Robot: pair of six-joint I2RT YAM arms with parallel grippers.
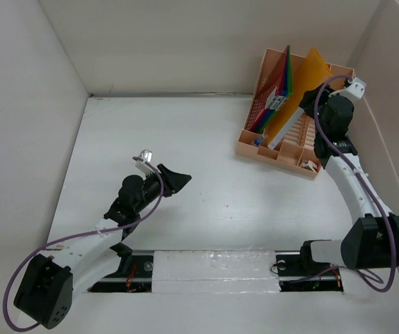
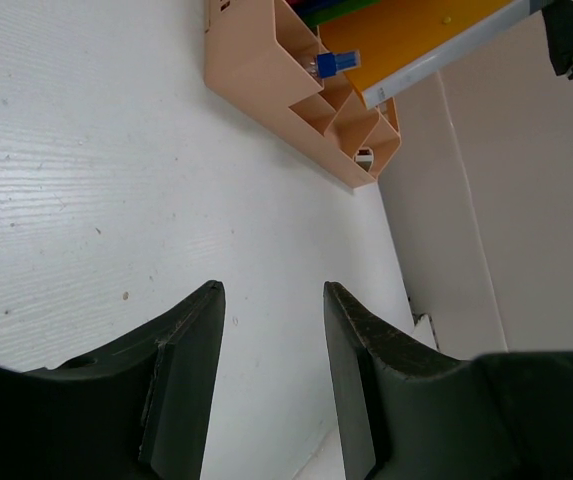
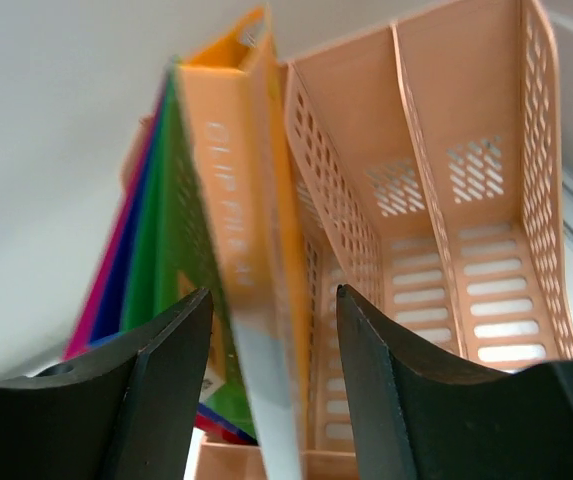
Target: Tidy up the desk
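— So, on the left of the white counter (image 1: 206, 132), the left tool (image 1: 176, 180) hovers, fingers spread, holding nothing.
— And further right?
— One peach rack (image 1: 272, 154) stands in the counter's far right corner. The right tool (image 3: 274, 300) is spread too, with the orange folder (image 3: 251, 200) between its fingers. Whether they touch it, I cannot tell.
— What do the wrist views add?
— The left one shows a blue-capped item (image 2: 334, 63) in a front compartment. The right one shows four folders: pink, blue, green, orange.

A robot lab cell: white panels (image 1: 185, 42) wall the desk (image 1: 206, 139)
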